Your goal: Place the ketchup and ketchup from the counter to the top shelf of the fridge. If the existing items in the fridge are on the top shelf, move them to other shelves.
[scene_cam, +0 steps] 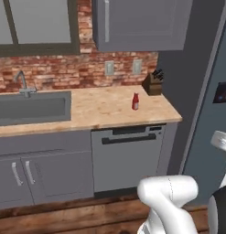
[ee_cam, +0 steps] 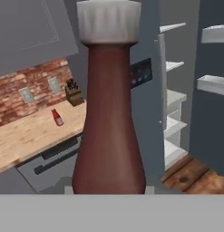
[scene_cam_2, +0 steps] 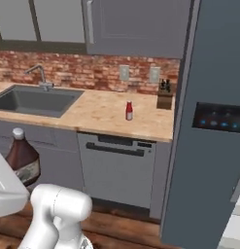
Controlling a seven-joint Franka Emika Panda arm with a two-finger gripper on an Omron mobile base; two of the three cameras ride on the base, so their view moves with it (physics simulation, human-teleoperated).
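Gripper point(ee_cam: 109, 192): closed on the dark brownish-red ketchup bottle point(ee_cam: 109, 122), which stands upright directly in front of the hand camera, its ribbed white cap point(ee_cam: 109, 20) at the top of that view. The finger tips themselves are hidden behind the base of the bottle; the grip is read from the bottle hanging clear of the counter point(scene_cam_2: 99, 114). In the right base view the same bottle point(scene_cam_2: 23, 159) appears at the left edge, held in the air in front of the grey lower cabinets point(scene_cam_2: 48, 160), beside the arm's white link.

Second task item: the bright red ketchup bottle point(scene_cam: 135, 101) with its red cap stands upright on the tan counter, well apart from the held bottle, near the counter's right end. A dark knife block point(scene_cam: 153, 82) sits behind it against the brick wall point(scene_cam: 64, 71).

Surroundings: the dark grey sink basin point(scene_cam: 32, 109) with its faucet point(scene_cam: 23, 82) lies at the far left of the counter. A dishwasher front point(scene_cam: 128, 157) sits below the red bottle.

Fridge point(scene_cam_2: 209, 160): slate-grey, immediately right of the counter end, with a black panel of blue lights point(scene_cam_2: 218, 117). In the hand view its white interior shelves point(ee_cam: 174, 65) show to the right of the held bottle, past the edge of the grey door point(ee_cam: 152, 90), which stands between the bottle and the shelves.
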